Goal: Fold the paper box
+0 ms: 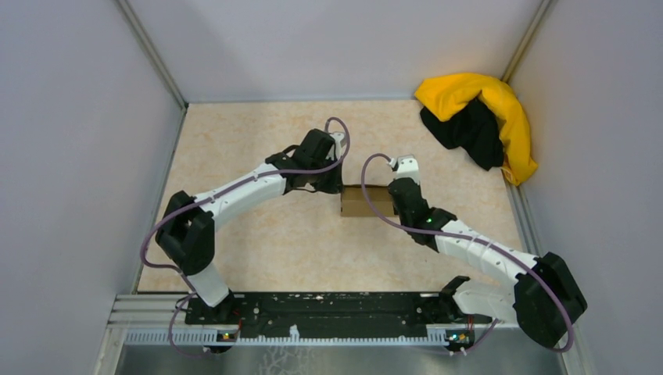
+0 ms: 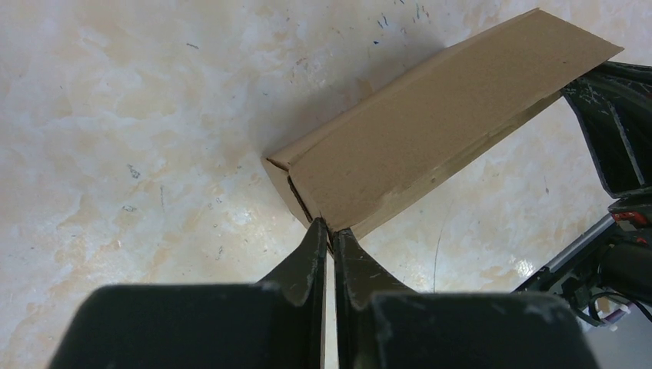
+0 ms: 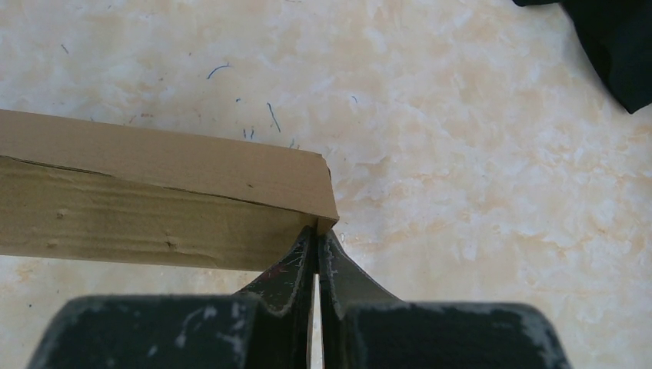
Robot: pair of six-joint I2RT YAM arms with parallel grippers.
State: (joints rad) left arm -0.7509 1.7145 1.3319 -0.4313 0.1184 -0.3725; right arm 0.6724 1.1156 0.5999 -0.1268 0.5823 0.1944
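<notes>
Paper box (image 2: 430, 131) between left gripper (image 2: 328, 228) and right gripper (image 3: 317, 231), both tight on its corners.

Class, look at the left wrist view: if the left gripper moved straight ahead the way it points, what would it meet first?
The plain brown cardboard box, whose near corner sits at the shut jaws of the left gripper, seemingly touching.

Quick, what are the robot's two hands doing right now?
Left gripper: closed, pinching a corner of the paper box.
Right gripper: closed, tips at the paper box's other end; whether it pinches cannot be told.
</notes>
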